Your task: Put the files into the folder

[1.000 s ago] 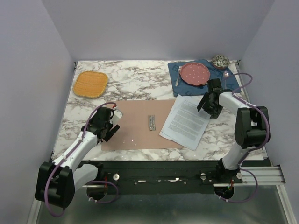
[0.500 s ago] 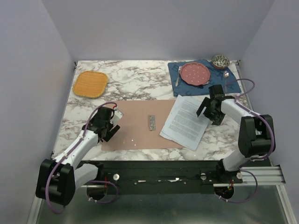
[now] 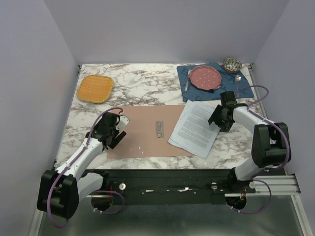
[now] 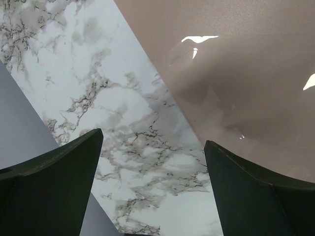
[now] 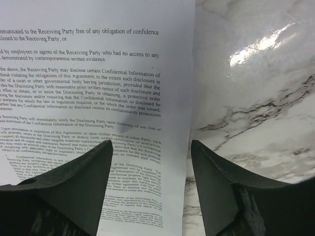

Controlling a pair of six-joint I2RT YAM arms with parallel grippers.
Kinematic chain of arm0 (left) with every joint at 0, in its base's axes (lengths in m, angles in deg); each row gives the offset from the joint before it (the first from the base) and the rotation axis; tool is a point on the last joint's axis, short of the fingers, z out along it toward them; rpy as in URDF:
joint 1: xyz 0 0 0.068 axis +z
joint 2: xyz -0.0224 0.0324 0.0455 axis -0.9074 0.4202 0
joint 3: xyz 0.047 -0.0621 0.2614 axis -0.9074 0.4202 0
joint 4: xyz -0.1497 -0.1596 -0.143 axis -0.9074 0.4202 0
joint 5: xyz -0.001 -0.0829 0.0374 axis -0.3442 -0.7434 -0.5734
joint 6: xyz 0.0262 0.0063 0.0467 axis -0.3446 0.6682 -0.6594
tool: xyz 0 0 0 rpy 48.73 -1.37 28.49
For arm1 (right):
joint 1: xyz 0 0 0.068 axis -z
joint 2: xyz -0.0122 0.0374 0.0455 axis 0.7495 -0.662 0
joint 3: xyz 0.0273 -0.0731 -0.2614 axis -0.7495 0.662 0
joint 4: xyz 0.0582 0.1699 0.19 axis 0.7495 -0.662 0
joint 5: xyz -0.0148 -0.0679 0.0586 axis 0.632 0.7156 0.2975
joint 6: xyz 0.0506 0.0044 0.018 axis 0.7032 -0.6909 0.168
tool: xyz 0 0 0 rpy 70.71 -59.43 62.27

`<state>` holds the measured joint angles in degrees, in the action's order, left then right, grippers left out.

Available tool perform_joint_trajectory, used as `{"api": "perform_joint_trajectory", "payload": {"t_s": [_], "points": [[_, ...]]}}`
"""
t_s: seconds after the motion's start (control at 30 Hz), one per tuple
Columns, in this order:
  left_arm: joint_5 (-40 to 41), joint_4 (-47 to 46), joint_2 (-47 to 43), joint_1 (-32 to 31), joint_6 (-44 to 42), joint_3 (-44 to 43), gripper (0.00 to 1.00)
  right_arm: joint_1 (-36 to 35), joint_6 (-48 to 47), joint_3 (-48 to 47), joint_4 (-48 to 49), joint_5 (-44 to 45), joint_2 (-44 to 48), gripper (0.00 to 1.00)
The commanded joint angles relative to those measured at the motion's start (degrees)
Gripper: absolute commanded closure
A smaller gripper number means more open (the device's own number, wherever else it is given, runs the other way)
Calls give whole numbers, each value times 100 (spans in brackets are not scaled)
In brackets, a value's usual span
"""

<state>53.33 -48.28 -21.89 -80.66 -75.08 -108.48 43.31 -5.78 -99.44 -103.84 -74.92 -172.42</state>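
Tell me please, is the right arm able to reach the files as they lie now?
Probably yes. The right claw hangs open just above the right edge of the files, and nothing stands between them.

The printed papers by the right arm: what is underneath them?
The papers lie partly over the right edge of the pinkish folder; the rest of them lies on the marble table. The top sheet hides anything directly beneath it, including that strip of the folder.
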Motion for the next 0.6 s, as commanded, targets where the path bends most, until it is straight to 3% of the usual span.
{"api": "perform_joint_trajectory", "payload": {"t_s": [0.0,0.27,0.47,0.57], "points": [[21,35,-134,-14,-66,-35,1,22,63,88,177,-187,41,33],[3,71,-178,-5,-48,-53,1,31,-34,123,265,-293,296,76],[3,79,-152,-14,-31,-70,1,22,-157,245,318,-302,515,98],[3,97,-160,-14,-13,-79,1,31,-210,342,449,-380,586,99]]}}
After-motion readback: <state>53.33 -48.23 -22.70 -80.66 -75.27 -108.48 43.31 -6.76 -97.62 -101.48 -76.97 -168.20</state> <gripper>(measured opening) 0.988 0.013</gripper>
